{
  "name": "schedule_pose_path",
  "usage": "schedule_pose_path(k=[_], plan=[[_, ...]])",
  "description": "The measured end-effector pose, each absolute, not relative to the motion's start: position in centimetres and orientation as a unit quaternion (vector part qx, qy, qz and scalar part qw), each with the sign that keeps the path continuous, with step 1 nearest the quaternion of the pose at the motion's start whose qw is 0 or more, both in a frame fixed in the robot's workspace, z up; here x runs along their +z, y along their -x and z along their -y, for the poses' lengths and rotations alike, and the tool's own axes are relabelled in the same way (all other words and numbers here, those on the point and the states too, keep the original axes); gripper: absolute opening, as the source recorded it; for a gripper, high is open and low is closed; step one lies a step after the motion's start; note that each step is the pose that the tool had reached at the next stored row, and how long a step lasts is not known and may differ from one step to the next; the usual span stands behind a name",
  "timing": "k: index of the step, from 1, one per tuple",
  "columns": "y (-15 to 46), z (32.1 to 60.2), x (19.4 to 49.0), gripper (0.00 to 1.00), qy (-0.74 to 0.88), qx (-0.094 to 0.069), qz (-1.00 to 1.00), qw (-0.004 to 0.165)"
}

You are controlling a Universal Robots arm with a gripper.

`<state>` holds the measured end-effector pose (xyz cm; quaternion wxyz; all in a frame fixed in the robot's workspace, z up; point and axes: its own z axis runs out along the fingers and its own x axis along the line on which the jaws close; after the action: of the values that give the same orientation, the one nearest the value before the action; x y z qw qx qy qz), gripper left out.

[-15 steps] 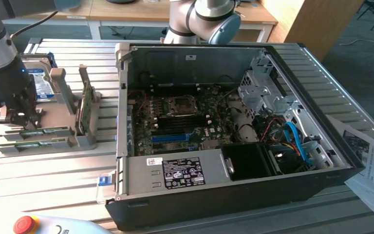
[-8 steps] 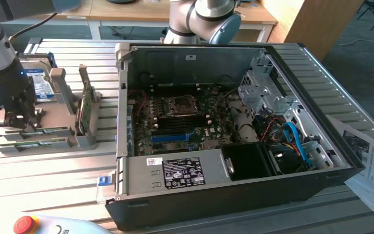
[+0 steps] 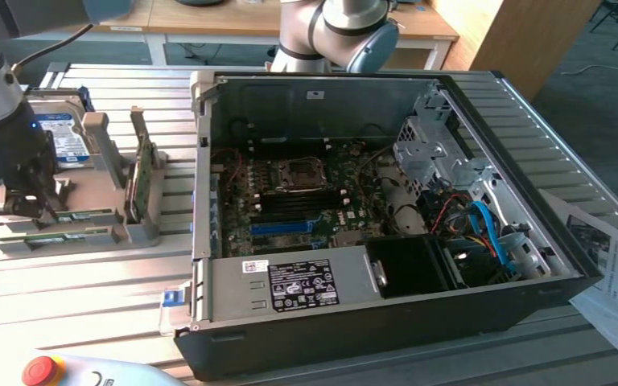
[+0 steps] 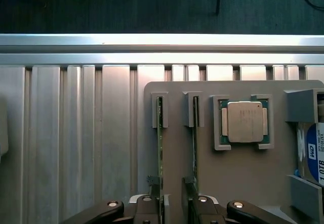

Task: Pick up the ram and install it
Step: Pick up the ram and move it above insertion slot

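Two ram sticks stand on edge in slots of a grey holder (image 4: pixel 243 173), seen edge-on as thin green lines: one ram (image 4: pixel 160 148) and a second (image 4: pixel 195 148). In the exterior view they lie low at the holder's front as ram (image 3: pixel 73 215) and ram (image 3: pixel 57 236). My gripper (image 4: pixel 173 209) is down at the near end of the two sticks, fingers (image 4: pixel 148 206) apart and open. I cannot tell whether a finger touches a stick. In the exterior view the gripper (image 3: pixel 32 211) hangs over the holder (image 3: pixel 94 233) at the exterior view's left.
The holder also carries a processor chip (image 4: pixel 245 122), a hard drive (image 3: pixel 57 137) and a broader green card (image 3: pixel 138 181). An open computer case (image 3: pixel 212 265) with its motherboard (image 3: pixel 287 201) lies to the exterior view's right. A red stop button (image 3: pixel 43 368) sits at the front.
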<state>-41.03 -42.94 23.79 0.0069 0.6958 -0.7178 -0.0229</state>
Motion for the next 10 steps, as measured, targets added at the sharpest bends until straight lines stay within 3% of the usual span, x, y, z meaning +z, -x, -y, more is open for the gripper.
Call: schedule_pose_path(k=[10], plan=[[41.05,43.5,23.75,0.31,-0.696,-0.023,0.718,0.007]])
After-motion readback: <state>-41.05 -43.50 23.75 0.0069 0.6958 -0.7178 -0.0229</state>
